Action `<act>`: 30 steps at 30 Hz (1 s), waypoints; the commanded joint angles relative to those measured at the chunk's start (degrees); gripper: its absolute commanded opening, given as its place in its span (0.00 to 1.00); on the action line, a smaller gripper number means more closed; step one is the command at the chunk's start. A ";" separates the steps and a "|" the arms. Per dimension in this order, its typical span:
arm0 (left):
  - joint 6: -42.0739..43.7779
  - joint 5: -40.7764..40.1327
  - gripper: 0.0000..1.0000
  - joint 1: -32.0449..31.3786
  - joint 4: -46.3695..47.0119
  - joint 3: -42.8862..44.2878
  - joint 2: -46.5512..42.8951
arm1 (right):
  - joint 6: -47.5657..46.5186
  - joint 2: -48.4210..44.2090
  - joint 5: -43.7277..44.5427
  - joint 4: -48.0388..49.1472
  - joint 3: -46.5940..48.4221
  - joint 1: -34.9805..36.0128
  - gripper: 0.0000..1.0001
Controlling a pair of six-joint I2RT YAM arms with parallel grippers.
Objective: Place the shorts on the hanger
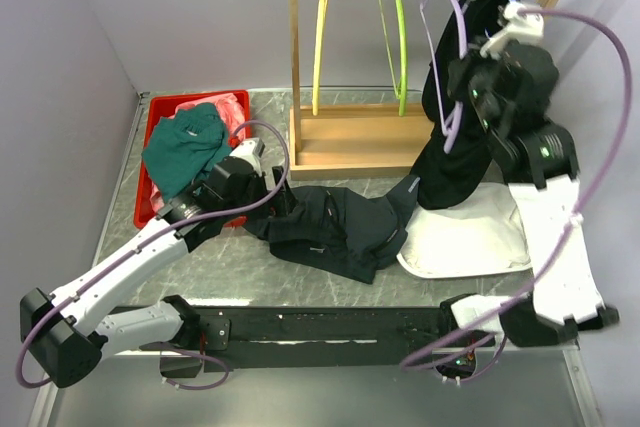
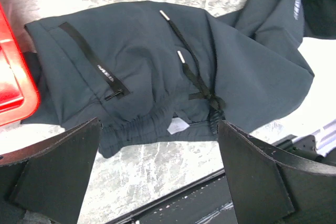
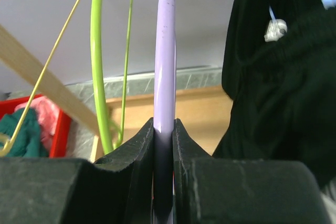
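The dark navy shorts (image 1: 335, 227) lie crumpled on the table, waistband and small pale label (image 2: 178, 126) toward my left gripper; they fill the left wrist view (image 2: 157, 61). My left gripper (image 1: 273, 199) is open and empty at the shorts' left edge, and in its own view (image 2: 157, 177) the fingers (image 2: 58, 171) stand wide apart just short of the waistband. My right gripper (image 1: 468, 97) is raised by the rack, shut on the lilac hanger (image 1: 452, 57). In the right wrist view the hanger's bar (image 3: 165, 66) stands upright, clamped in that gripper (image 3: 164, 129).
A wooden rack (image 1: 340, 137) at the back holds a yellow hanger (image 1: 320, 37), a lime-green hanger (image 1: 400, 27) and a long black garment (image 1: 455, 157) on a light-blue hanger. A red bin (image 1: 160, 137) with a teal garment (image 1: 185, 152) stands left. A white cloth (image 1: 470, 242) lies right.
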 commanded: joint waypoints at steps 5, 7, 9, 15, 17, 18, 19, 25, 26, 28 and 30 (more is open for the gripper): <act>-1.35 -5.93 0.97 0.09 0.24 -2.20 -1.05 | 8.95 -17.35 -1.27 -2.91 -18.04 2.37 0.00; -3.54 -8.57 0.96 0.09 -0.47 -3.86 -1.40 | 11.05 -21.92 -1.97 -4.15 -24.61 3.52 0.00; -5.56 -8.67 0.93 0.09 1.19 -6.15 -2.98 | 11.77 -26.48 -3.12 -5.03 -28.76 6.50 0.00; -8.82 -6.91 0.86 -0.18 6.55 -16.00 -8.16 | 16.69 -35.54 -2.77 -9.07 -40.20 16.07 0.00; -9.61 -6.82 0.84 -0.61 7.44 -19.07 -10.18 | 17.66 -37.31 -2.34 -10.56 -42.31 17.49 0.00; -10.66 -6.91 0.83 -1.23 7.88 -20.04 -10.97 | 17.74 -38.97 -2.94 -11.96 -42.67 18.02 0.00; -11.28 -7.00 0.82 -1.67 8.58 -21.96 -11.68 | 17.83 -39.94 -4.08 -12.06 -43.28 18.11 0.00; -16.03 -7.70 0.73 -4.13 11.30 -28.38 -16.69 | 16.61 -42.77 -18.32 -12.42 -44.52 18.12 0.00; -16.21 -7.44 0.70 -4.48 12.70 -29.09 -17.39 | 16.25 -42.77 -19.02 -12.77 -44.52 18.20 0.00; -16.38 -7.78 0.69 -5.71 13.24 -30.06 -17.49 | 15.55 -42.59 -20.78 -13.38 -44.69 18.11 0.00; -16.38 -8.75 0.67 -6.33 13.50 -30.24 -16.44 | 14.94 -41.72 -22.54 -14.08 -44.69 18.20 0.00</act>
